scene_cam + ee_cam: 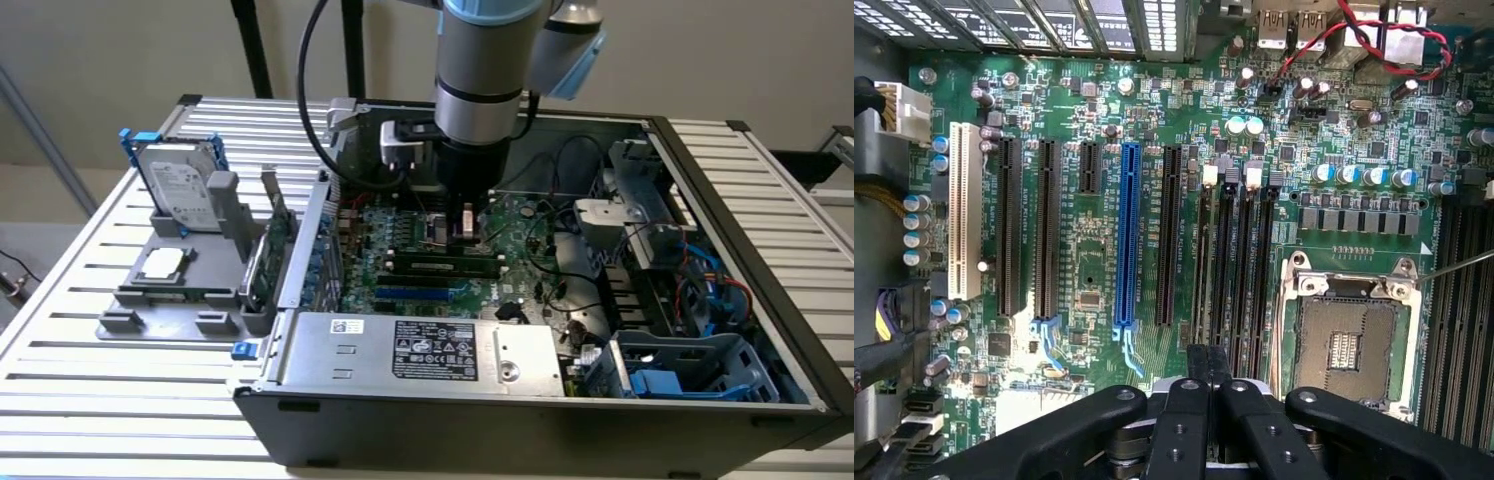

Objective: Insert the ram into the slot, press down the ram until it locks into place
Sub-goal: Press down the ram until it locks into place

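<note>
My gripper (467, 232) reaches down into the open computer case, low over the green motherboard (514, 225). In the wrist view its two black fingers (1189, 400) are pressed together, shut, with nothing visible between them. Their tips (1206, 362) sit over one end of the parallel black memory slots (1226, 260). The ram (441, 266), a thin green stick with dark chips, stands on edge in one of those slots, just on the near side of the gripper. I cannot tell whether the fingertips touch it. Two slots carry white latches (1210, 176).
A blue slot (1126, 240) and the silvery processor socket (1349, 340) flank the memory slots. The power supply (427, 350), a drive cage (694, 365) and cables (587, 290) crowd the case. A hard drive (180, 190) stands in a grey holder at the exterior view's left.
</note>
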